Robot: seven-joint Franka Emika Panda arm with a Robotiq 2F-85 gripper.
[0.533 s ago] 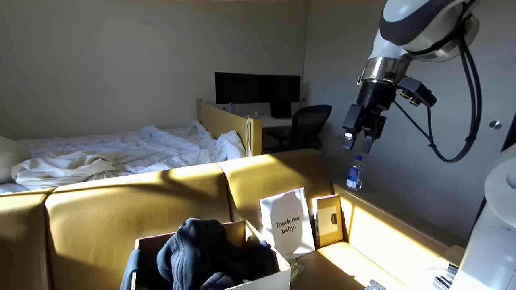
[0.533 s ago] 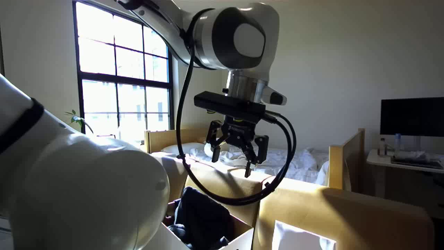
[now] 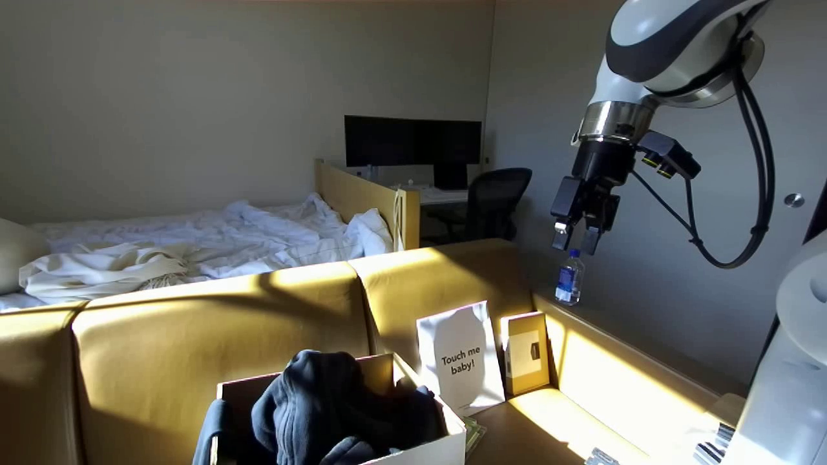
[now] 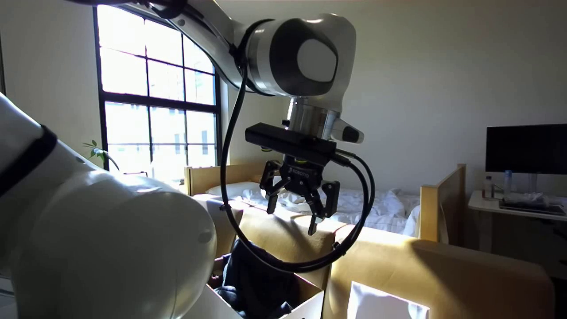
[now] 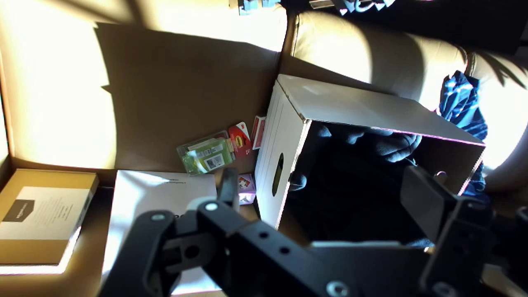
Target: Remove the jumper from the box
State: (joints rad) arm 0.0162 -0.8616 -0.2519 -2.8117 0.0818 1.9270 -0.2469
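Status: unloaded gripper (image 4: 291, 222) above sofa (image 3: 213, 323), jumper (image 3: 323, 400) inside box (image 5: 354, 101)

The gripper is suspended in the air, pointed downward, well apart from the jumper and the box. Its two fingers (image 5: 427, 204) are spread wide, and nothing is held between them.

The task item, a dark blue jumper, is contained in the white box, which is placed on the sofa. The garment is bunched, and one part is raised above the rim, as shown in both exterior views. In the wrist view, the interior is deeply shaded, and the opening is partly covered by the gripper. Blue cloth (image 5: 462, 101) is located outside the box, just beside it; whether this is joined to the jumper cannot be told.

Adjacent items are arranged as follows. A white panel (image 3: 460, 361) printed "Touch me baby!" is stood between the box and a yellow-brown carton (image 3: 526, 355). Small packages (image 5: 208, 156) in several colours are laid near the box. In an exterior view, an upright, blue-capped bottle (image 3: 568, 281) is shown near the end of the armrest (image 3: 614, 381); its support cannot be made out. An unmade bed (image 3: 258, 236) is positioned behind the sofa, and a dark monitor (image 3: 413, 141) is set farther back.
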